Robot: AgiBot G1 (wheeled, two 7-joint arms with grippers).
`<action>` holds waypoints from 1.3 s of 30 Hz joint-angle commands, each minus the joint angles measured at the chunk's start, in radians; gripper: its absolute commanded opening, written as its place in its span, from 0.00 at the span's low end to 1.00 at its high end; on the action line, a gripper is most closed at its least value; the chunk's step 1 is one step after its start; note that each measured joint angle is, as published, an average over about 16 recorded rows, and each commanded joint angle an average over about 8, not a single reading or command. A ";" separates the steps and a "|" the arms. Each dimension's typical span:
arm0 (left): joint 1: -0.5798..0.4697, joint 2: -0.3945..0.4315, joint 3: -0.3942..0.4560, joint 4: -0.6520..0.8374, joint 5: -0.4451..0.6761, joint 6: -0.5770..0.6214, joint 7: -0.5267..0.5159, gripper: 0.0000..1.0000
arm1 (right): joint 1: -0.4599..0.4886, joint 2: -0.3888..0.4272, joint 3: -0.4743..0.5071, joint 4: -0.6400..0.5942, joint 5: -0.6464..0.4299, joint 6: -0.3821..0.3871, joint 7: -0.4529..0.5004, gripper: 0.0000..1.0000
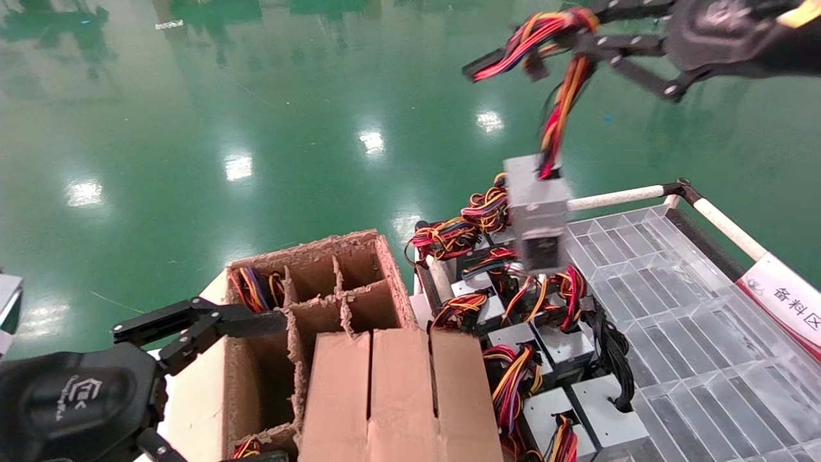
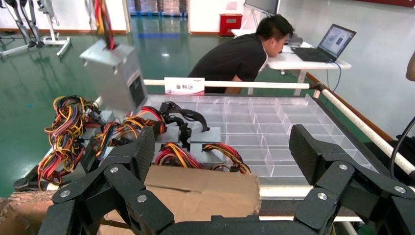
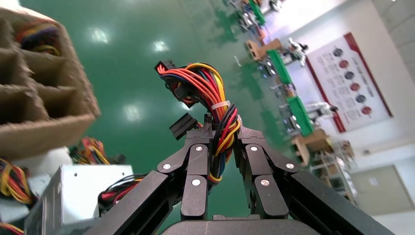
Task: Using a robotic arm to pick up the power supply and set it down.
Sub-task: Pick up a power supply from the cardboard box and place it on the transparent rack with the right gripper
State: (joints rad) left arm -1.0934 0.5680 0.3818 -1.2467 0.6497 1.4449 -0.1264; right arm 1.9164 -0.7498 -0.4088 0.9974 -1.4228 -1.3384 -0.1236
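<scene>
Already our right hand (image 1: 593, 38) grips the wires (image 1: 558, 115), power supply (image 1: 535, 212) dangling; setting down remains; left hand (image 1: 192, 327) released.

White sign (image 1: 786, 298) on rack rail (image 1: 725, 224): "备料区". Same sign (image 2: 184, 86) in left wrist view.

The hanging power supply (image 1: 537, 212) has open air all round it. Below, wired units (image 1: 545, 346) crowd the tray's (image 1: 673, 359) left side; its right is bare. The carton's (image 1: 308, 321) dividers leave narrow cells.
</scene>
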 commanded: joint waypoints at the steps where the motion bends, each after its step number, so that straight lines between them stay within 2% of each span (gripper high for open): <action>1: 0.000 0.000 0.000 0.000 0.000 0.000 0.000 1.00 | 0.010 0.014 0.006 -0.029 0.002 -0.009 -0.022 0.00; 8: 0.000 0.000 0.000 0.000 0.000 0.000 0.000 1.00 | 0.053 0.037 -0.007 -0.156 -0.043 -0.031 -0.130 0.00; 16: 0.000 0.000 0.000 0.000 0.000 0.000 0.000 1.00 | 0.076 0.026 -0.030 -0.281 -0.095 -0.023 -0.253 0.00; 29: 0.000 0.000 0.000 0.000 0.000 0.000 0.000 1.00 | 0.106 -0.033 -0.046 -0.432 -0.136 0.036 -0.391 0.00; 39: 0.000 0.000 0.000 0.000 0.000 0.000 0.000 1.00 | 0.104 -0.115 -0.068 -0.552 -0.162 0.075 -0.470 0.00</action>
State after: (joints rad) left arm -1.0935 0.5679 0.3819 -1.2467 0.6496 1.4448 -0.1263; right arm 2.0219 -0.8626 -0.4747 0.4434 -1.5818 -1.2653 -0.5930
